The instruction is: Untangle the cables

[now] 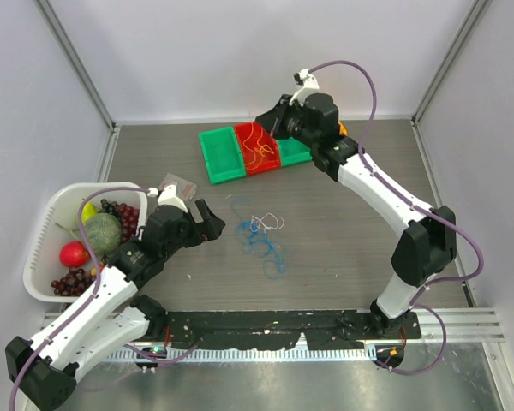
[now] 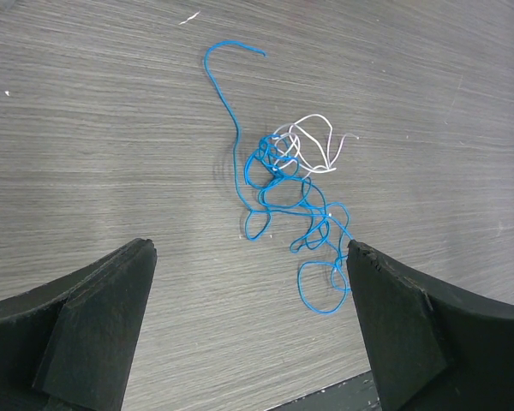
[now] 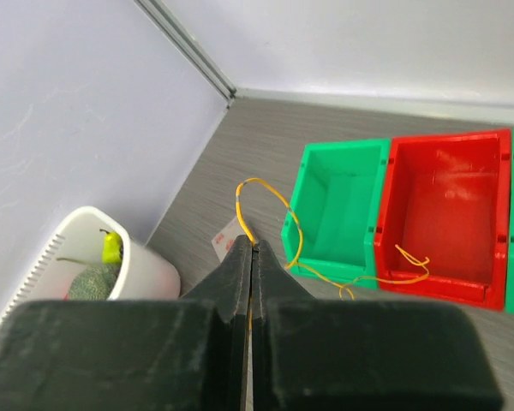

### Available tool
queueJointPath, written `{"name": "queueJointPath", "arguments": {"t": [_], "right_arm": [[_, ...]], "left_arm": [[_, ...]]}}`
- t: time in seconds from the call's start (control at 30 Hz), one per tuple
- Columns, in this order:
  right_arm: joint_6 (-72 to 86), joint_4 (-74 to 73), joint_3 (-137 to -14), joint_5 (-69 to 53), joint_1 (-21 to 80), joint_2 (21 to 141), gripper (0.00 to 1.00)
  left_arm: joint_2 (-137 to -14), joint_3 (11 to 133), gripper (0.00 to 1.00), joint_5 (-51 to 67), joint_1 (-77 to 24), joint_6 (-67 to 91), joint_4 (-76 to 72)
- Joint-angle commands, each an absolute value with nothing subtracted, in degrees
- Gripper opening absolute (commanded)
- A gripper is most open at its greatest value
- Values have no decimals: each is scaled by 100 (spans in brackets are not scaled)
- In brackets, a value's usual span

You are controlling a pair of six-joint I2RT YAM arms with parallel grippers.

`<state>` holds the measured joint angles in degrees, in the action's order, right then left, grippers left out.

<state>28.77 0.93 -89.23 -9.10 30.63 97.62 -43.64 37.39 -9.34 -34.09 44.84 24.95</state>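
Thin, string-like flexible cables, three: one blue cable [image 2: 278, 184], one whitish-pink cable [image 2: 311, 145], one orange-yellow cable [image 3: 296, 233]. Open-topped rectangular plastic bins, three: two green bins [image 1: 219, 156] [image 1: 296, 152] and one red bin [image 1: 265, 163]. White slotted plastic basket [image 1: 43, 248], one. Fruit, five pieces: one round red apple [image 1: 74, 254], one round green rough-skinned fruit [image 1: 104, 233], one yellow-green pear [image 1: 88, 211], two bunches of dark grapes [image 1: 124, 214] [image 1: 73, 281]. Small flat packet [image 1: 178, 183], one. White-and-black robot arms, two: left arm [image 1: 111, 287], right arm [image 1: 385, 201].
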Motion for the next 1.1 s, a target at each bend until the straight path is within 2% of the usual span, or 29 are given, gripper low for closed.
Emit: {"name": "queueJointPath", "arguments": {"t": [0.0,0.77,1.07], "right_arm": [[2699,246,-9325,-861,3067,9176,1],[2602,237,-9905,-660,2795,11012,1],[2356,772,-10397,-677,2707,12321,1]], "left_arm": [[-4306,3709,98,-853,-3393,4553,2101],[-4403,3753,98,-773,-3401,4395,2101],[-4377,3709,98,-729,-3393,4430,2136]]}}
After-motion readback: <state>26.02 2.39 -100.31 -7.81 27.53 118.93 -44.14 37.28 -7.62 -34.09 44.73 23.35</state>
